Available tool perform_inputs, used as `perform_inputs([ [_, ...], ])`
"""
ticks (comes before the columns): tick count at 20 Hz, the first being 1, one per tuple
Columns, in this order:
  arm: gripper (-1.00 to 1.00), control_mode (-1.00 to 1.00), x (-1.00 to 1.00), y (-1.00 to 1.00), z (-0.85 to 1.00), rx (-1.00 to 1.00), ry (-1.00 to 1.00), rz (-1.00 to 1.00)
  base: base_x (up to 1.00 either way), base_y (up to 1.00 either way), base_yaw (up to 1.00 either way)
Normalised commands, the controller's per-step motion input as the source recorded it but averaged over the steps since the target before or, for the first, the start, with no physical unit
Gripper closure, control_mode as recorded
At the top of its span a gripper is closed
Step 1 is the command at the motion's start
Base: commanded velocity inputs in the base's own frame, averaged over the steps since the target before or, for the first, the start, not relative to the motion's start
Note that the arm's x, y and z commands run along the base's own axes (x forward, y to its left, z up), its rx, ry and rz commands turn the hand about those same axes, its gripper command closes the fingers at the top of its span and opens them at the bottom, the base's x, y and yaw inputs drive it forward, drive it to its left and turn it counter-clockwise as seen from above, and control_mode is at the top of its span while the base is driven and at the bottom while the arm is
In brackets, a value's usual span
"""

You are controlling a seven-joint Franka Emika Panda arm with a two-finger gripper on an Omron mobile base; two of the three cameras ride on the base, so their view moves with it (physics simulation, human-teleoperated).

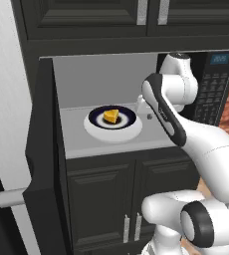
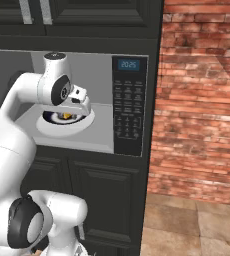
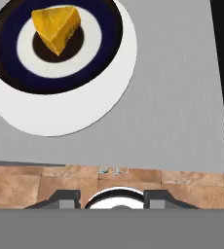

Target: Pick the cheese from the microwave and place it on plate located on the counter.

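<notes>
Jaws: spread apart on gripper [image 3: 112, 200], nothing between them, tips barely visible | cheese [image 3: 56, 28] sat on white dish with navy centre [image 3: 60, 104] inside microwave [image 1: 106, 142], door [image 1: 44, 164] open | right base view: arm hid back part of dish, cheese [image 2: 66, 116] only a sliver | left base view: cheese [image 1: 111, 116] unobstructed, gripper hard to make out behind wrist
</notes>
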Motion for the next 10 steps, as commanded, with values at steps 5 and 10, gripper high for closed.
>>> perform_inputs([
  [5, -1.00, -1.00, -0.12, 0.16, -0.02, 0.00, -0.08, 0.01, 0.00, 0.00, 0.00],
  [10, -1.00, -1.00, 0.00, 0.81, 0.00, -0.02, -0.34, 0.03, 0.00, 0.00, 0.00],
])
